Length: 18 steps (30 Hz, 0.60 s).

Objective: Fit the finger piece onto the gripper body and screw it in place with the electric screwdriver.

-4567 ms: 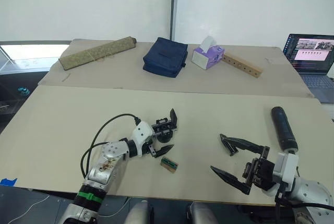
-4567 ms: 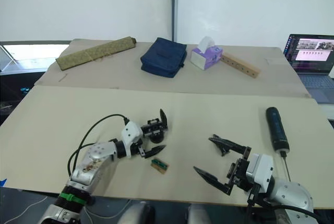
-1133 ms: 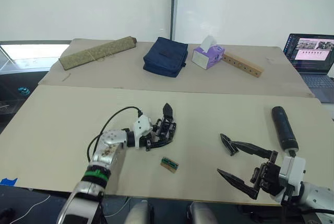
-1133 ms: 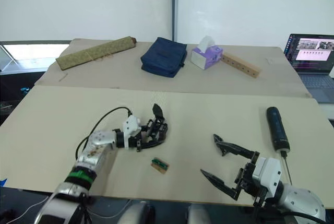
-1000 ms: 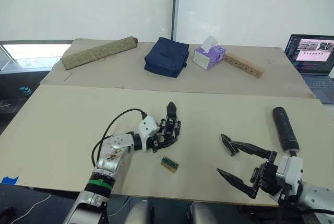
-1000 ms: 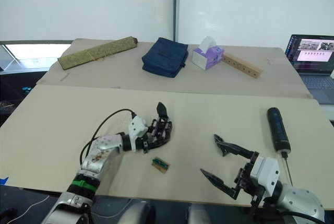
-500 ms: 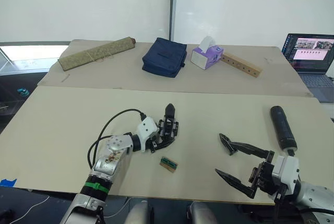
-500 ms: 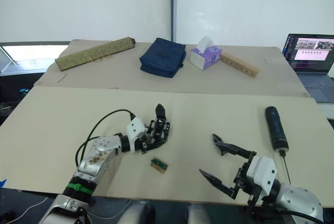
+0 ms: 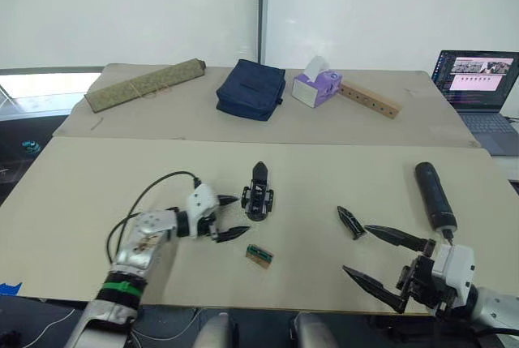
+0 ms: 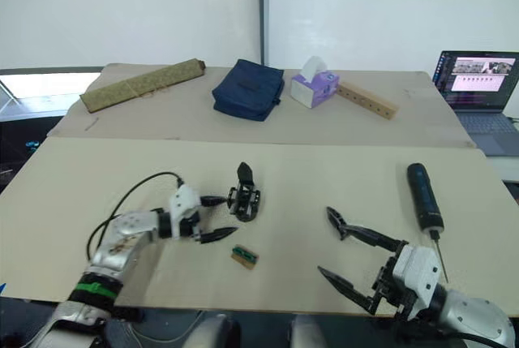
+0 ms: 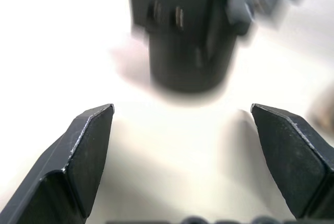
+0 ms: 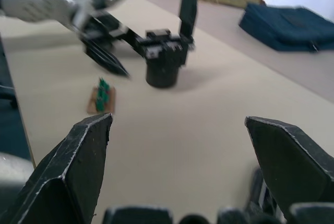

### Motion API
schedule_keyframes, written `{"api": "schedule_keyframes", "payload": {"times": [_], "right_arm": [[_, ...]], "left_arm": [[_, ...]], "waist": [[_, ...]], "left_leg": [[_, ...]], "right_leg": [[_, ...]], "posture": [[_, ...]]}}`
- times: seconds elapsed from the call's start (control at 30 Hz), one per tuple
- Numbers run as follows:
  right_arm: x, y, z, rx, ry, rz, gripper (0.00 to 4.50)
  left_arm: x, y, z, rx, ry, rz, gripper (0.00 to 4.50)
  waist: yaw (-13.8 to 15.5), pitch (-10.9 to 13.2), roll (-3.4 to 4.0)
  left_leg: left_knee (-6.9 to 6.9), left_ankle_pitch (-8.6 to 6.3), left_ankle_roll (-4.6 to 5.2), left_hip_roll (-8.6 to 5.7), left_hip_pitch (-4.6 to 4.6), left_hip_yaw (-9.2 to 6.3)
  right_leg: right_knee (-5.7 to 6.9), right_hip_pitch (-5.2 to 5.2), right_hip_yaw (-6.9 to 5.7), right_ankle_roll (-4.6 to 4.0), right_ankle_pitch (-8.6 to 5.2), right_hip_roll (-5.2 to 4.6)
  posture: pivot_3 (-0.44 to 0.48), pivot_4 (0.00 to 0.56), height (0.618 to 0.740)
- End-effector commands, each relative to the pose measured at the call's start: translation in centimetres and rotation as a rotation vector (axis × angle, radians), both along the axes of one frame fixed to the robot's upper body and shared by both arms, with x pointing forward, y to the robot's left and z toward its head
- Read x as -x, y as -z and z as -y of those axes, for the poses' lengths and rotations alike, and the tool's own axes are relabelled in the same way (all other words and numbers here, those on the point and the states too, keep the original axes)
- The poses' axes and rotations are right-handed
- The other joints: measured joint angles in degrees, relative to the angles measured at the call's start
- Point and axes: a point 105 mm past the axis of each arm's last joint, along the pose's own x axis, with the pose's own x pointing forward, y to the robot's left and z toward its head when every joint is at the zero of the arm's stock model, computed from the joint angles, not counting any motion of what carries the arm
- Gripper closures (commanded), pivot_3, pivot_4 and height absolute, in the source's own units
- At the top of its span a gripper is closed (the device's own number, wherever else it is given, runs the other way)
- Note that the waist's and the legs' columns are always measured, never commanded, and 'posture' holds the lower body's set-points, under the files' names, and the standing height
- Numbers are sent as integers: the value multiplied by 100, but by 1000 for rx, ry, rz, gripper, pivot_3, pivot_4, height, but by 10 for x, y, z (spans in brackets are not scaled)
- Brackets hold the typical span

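Nearest, at the right front edge of the counter (image 9: 81, 194), the right pincer (image 9: 388, 260) hovers spread wide with nothing in it, facing left toward the work, probably waiting for its turn. The finger piece (image 9: 350, 221) lies loose on the counter just beyond its far fingertip, an easy first pickup. Left of centre, a small tan block (image 9: 259, 255) with a green top lies flat, near the left pincer (image 9: 229, 216). That pincer is also open and empty, its tips just short of the body (image 9: 258, 194), apart from it. The body stands upright on its round base with one finger already pointing up, a pose that should leave the open side reachable for fitting. Farther right, the screwdriver (image 9: 435, 195) lies lengthwise with its bit toward the near edge, close to the right arm, which will likely wield it. At the far side sit a rolled mat (image 9: 144, 83), a blue pouch (image 9: 250, 88), a tissue box (image 9: 315, 87), a wooden bar (image 9: 371, 100) and a laptop (image 9: 474, 82), clear of the work.
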Motion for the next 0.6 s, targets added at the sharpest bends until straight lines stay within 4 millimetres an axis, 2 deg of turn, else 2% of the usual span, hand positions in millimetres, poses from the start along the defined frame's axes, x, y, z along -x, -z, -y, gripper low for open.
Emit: {"api": "schedule_keyframes", "payload": {"times": [0.03, 0.13, 0.23, 0.3, 0.4, 0.6], "right_arm": [[2, 3, 17, 105, 141, -51, 0], [2, 14, 24, 175, 250, -149, 0], [-2, 7, 23, 164, 264, -166, 0], [-9, 1, 26, 146, 282, -195, 0], [-23, -6, 29, 143, 294, -261, 0], [-52, -7, 24, 210, 282, -488, 0]], "left_arm": [[11, -34, -18, 103, 61, 125, 68], [25, -58, -17, 165, 128, 80, 68], [44, -72, -10, 165, 208, 15, 68], [52, -89, -3, 205, 231, 24, 68], [57, -104, 5, 233, 251, 62, 68], [54, -116, 23, 260, 265, 120, 68]], "waist": [[20, 1, 1], [69, 2, -2], [76, 3, 4], [66, 4, 10], [51, 6, 7], [42, 10, 6]], "left_leg": [[0, 0, 0, -1, -2, 1], [0, 0, -1, -1, -13, -1], [0, 0, -1, -2, -17, 0], [0, -1, -1, -1, -17, 1], [0, 0, 0, 1, -18, 1], [0, 0, 1, 0, -16, 3]], "right_leg": [[-1, 0, 0, 0, 0, -4], [-7, -5, -3, 0, 0, -10], [-15, -5, -1, 0, 0, -15], [-18, -4, 3, 0, 0, -17], [-18, -4, 2, 0, 0, -12], [-17, -2, 2, -1, 0, -1]], "posture": [[0, 150, 740], [0, 150, 740], [0, 150, 740], [0, 150, 740], [0, 150, 740], [0, 150, 740]]}}
